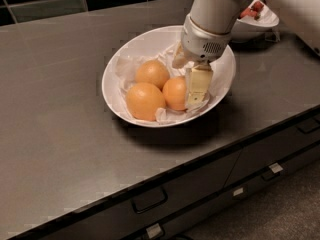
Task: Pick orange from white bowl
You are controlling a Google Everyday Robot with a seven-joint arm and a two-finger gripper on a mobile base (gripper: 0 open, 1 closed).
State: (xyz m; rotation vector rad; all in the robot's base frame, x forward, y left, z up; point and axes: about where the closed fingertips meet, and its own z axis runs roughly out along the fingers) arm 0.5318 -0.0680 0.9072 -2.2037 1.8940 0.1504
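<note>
The white bowl (150, 39) sits on the dark counter, lined with crumpled white paper. Three oranges lie in it: one at the back (151, 73), one at the front left (144, 100), and one at the right (175, 92). My gripper (185, 84) reaches down into the bowl's right side, open. One cream finger (198, 86) stands against the right flank of the right orange. The other finger (178, 60) is behind that orange, near the paper. Nothing is held.
A smaller white bowl (260, 24) with red fruit stands at the back right, partly behind my arm. The counter's front edge runs diagonally, with drawer handles (149, 200) below it. A dark tiled wall (50, 4) lies at the back.
</note>
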